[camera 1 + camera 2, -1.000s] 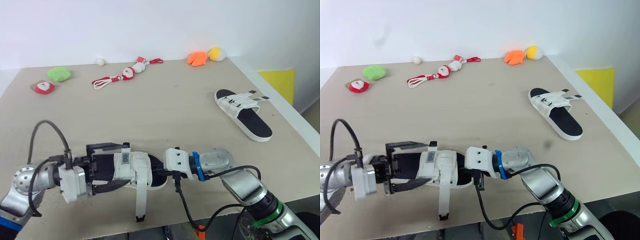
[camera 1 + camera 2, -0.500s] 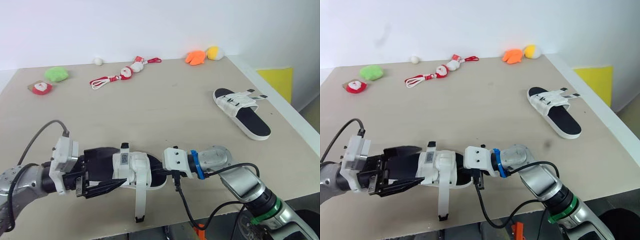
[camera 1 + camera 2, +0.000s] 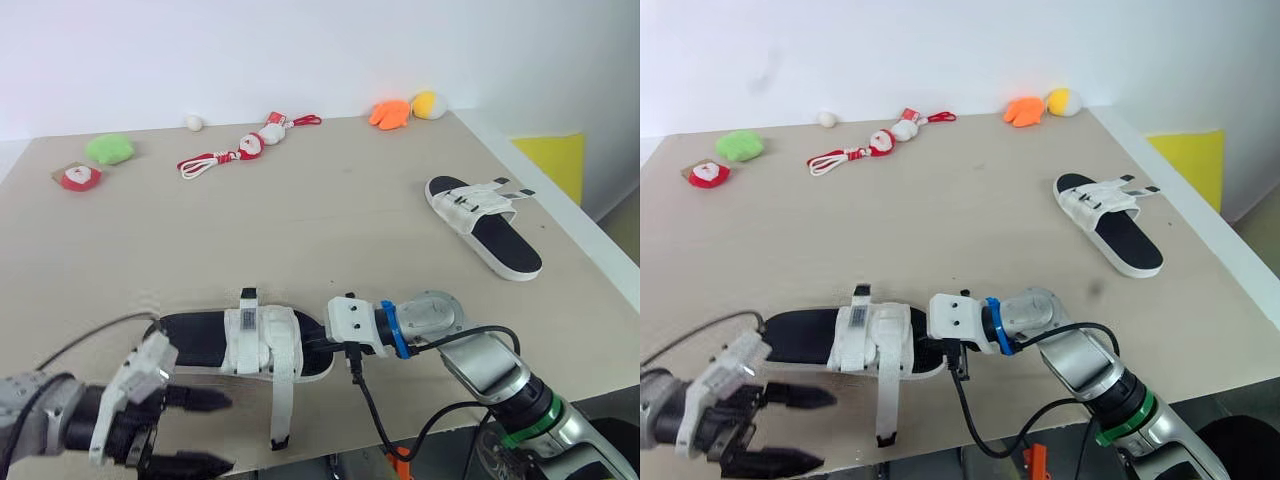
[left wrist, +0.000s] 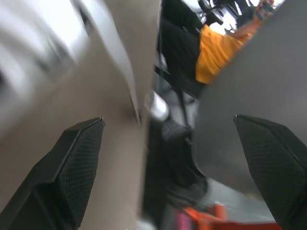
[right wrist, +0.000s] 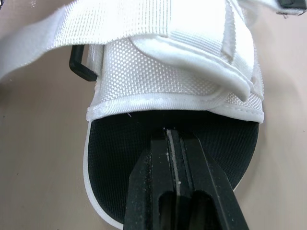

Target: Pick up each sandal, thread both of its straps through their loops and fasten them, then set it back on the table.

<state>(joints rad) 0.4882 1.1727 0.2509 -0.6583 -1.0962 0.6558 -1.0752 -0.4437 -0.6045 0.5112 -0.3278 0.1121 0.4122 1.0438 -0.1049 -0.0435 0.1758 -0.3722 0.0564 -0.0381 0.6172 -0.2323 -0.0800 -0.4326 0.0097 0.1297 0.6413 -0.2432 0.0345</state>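
The right gripper (image 5: 172, 137) is clamped shut, its two black fingers resting on the insole at the end of the black-soled sandal with white woven straps (image 3: 232, 340), which lies flat on the beige table (image 3: 350, 225) close to its near edge. From that sandal one long white strap (image 3: 281, 400) lies loose towards the table's near edge, its black tip resting on the table, and a black loop (image 5: 78, 64) shows at the side of the woven upper. The left gripper (image 3: 205, 432) hangs just off the sandal's other end at the table's front edge, its fingers spread wide and holding nothing. Well apart, towards the table's right side, the second black-and-white sandal (image 3: 487, 226) lies with its strap ends sticking out sideways. Along the far edge sit a green plush lump (image 3: 110, 149), a small red-and-white toy (image 3: 78, 176), red-corded Santa charms (image 3: 245, 150), a small white ball (image 3: 194, 122), an orange plush (image 3: 390, 115) and a yellow plush (image 3: 431, 105).
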